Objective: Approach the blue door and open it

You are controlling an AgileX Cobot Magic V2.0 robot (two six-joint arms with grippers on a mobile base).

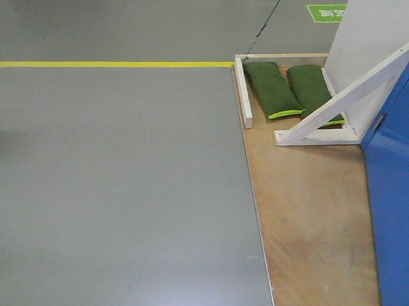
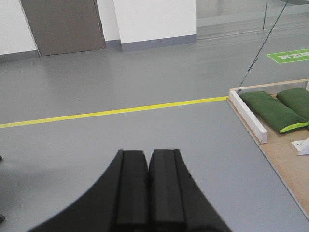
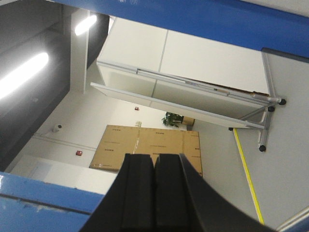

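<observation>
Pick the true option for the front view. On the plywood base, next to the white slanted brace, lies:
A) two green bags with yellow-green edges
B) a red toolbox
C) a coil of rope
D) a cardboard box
A: two green bags lie side by side on the plywood base, just behind the white brace near the blue door.

The left gripper (image 2: 147,166) is closed, its two black fingers (image 2: 133,186) pressed flat together along a thin seam, pad against pad. It reaches forward and dips a little downward, and its wrist sits upright and level. The right gripper (image 3: 154,169) is closed the same way, both pads meeting along a narrow line. Its wrist is rolled roughly a quarter turn onto its side, so this gripper points out at a tilt rather than level.
</observation>
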